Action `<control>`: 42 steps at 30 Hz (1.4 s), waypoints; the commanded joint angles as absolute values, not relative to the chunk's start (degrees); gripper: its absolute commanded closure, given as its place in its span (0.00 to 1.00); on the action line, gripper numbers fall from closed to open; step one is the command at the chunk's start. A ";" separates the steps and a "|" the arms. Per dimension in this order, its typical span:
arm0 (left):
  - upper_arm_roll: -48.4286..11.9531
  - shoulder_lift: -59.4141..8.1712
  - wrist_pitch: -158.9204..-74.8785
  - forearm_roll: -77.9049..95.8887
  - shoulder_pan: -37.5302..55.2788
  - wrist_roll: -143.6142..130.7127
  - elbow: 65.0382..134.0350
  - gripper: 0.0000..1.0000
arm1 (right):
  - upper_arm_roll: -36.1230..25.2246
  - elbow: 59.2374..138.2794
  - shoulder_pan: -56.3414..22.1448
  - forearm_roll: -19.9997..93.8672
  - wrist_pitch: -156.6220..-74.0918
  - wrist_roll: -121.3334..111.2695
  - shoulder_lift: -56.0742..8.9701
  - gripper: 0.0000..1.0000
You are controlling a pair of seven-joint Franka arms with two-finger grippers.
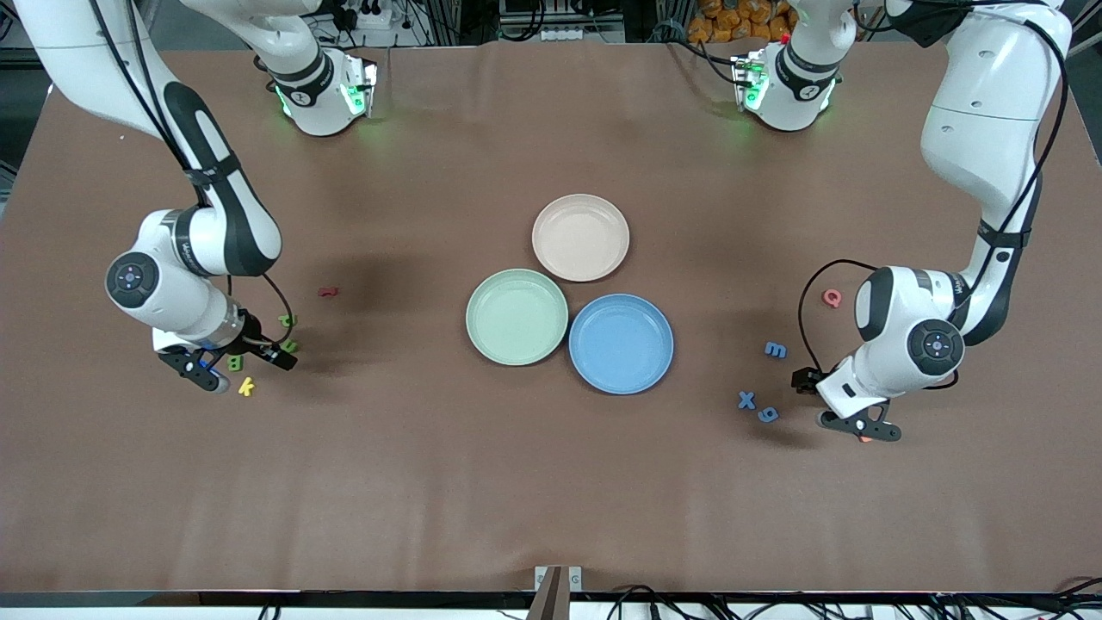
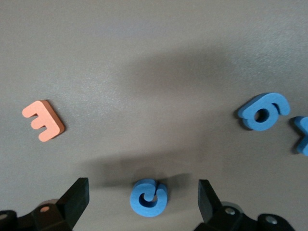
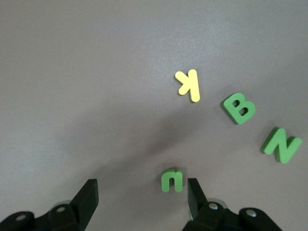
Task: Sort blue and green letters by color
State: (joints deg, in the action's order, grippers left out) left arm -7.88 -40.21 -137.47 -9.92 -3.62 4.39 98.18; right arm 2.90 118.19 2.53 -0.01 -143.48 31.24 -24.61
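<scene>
My left gripper is open, low over the table at the left arm's end, its fingers on either side of a blue G and not touching it. A blue g and a blue X lie beside it. A blue m lies farther from the front camera. My right gripper is open, low at the right arm's end, around a green u that sits close to one finger. A green B and a green N lie beside it.
A green plate, a blue plate and a pale pink plate stand together mid-table. A yellow k lies by the green letters, a red letter toward the plates. An orange E and a pink letter lie near the blue ones.
</scene>
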 commanded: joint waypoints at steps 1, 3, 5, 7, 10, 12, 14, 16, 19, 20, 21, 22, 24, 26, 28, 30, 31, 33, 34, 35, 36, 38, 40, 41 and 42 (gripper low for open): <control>-8.00 -40.43 -137.90 -11.25 -3.96 5.10 98.26 0.00 | 2.99 117.86 2.29 0.44 -144.05 32.26 -25.66 0.21; -7.91 -40.43 -137.81 -11.25 -3.96 5.10 98.61 0.00 | 2.90 117.95 2.02 0.35 -144.23 32.26 -25.93 0.21; -7.91 -40.43 -137.81 -11.25 -4.04 5.10 99.14 0.00 | 2.90 118.21 1.93 0.09 -144.23 32.26 -26.10 0.21; -7.91 -40.43 -137.72 -11.25 -4.13 5.10 99.32 0.00 | 2.90 118.74 1.85 -0.17 -144.49 32.26 -26.19 0.22; -7.91 -40.43 -137.46 -11.25 -4.13 5.10 99.58 0.00 | 2.90 119.79 1.76 -0.26 -145.72 32.17 -26.10 0.22; -7.91 -40.34 -137.46 -11.25 -4.13 5.10 100.02 0.00 | 2.90 120.23 1.76 -0.35 -146.07 32.08 -26.10 0.22; -7.91 -40.34 -137.46 -11.25 -4.22 5.10 100.11 0.00 | 2.81 120.50 1.76 -0.44 -146.16 31.64 -26.10 0.22; -8.00 -40.34 -137.46 -11.25 -4.22 5.10 100.20 0.00 | 2.81 120.76 1.76 -0.96 -146.16 31.55 -26.10 0.22; -8.00 -40.25 -137.46 -11.25 -4.22 5.10 100.28 0.04 | 2.81 121.20 1.76 -2.10 -146.25 31.55 -26.10 0.23; -7.91 -40.25 -137.46 -11.25 -4.31 5.18 100.28 0.11 | 2.81 121.29 1.84 -2.72 -146.25 31.47 -26.10 0.23; -7.91 -40.17 -137.46 -11.25 -4.57 5.19 100.28 0.19 | 2.81 121.29 1.93 -3.33 -146.25 31.46 -26.10 0.24; -8.00 -40.17 -137.46 -11.25 -4.83 5.10 100.28 0.27 | 2.81 121.29 1.93 -3.86 -146.25 31.46 -26.19 0.24; -8.00 -40.17 -137.46 -11.25 -5.10 5.10 100.37 0.43 | 2.81 121.38 2.02 -4.48 -146.16 31.46 -26.19 0.25; -8.00 -40.17 -137.46 -11.25 -5.10 5.10 100.37 0.56 | 2.81 121.29 2.02 -4.92 -146.16 31.38 -26.19 0.26; -8.00 -40.17 -137.46 -11.25 -5.10 4.92 100.37 0.64 | 2.81 121.29 2.02 -5.45 -146.07 31.38 -26.28 0.27; -8.00 -40.08 -137.46 -11.25 -5.10 4.49 100.37 0.72 | 2.81 121.29 2.11 -5.71 -146.16 31.38 -26.37 0.27; -8.00 -40.08 -137.46 -11.25 -5.10 4.40 100.37 0.74 | 2.81 121.29 2.20 -5.71 -146.16 31.38 -26.37 0.28; -8.00 -40.08 -137.46 -11.16 -5.01 4.13 100.37 0.79 | 2.81 121.29 2.20 -5.71 -146.16 31.38 -26.63 0.28; -8.00 -40.08 -137.46 -11.16 -5.01 4.04 100.37 0.83 | 2.81 121.20 2.20 -5.71 -146.16 31.38 -26.72 0.29; -8.00 -40.08 -137.46 -11.16 -5.01 4.04 100.37 0.86 | 2.81 121.20 2.20 -5.80 -146.25 31.38 -26.89 0.30; -8.00 -40.08 -137.46 -11.16 -5.01 4.04 100.37 0.88 | 2.81 121.20 2.20 -5.80 -146.34 31.38 -27.07 0.31; -8.00 -40.08 -137.46 -11.16 -5.01 4.04 100.28 0.92 | 2.81 121.11 2.37 -5.89 -146.34 31.29 -27.25 0.32; -8.00 -39.99 -137.46 -11.16 -5.01 4.04 100.20 0.95 | 2.81 121.11 2.37 -5.89 -146.42 31.11 -27.42 0.32; -8.00 -39.99 -137.46 -11.16 -5.01 3.96 100.11 0.96 | 2.81 121.11 2.37 -5.89 -146.43 31.11 -27.42 0.32; -8.09 -39.90 -137.46 -11.08 -4.92 3.87 100.02 0.98 | 2.81 121.11 2.46 -5.89 -146.43 31.11 -27.51 0.32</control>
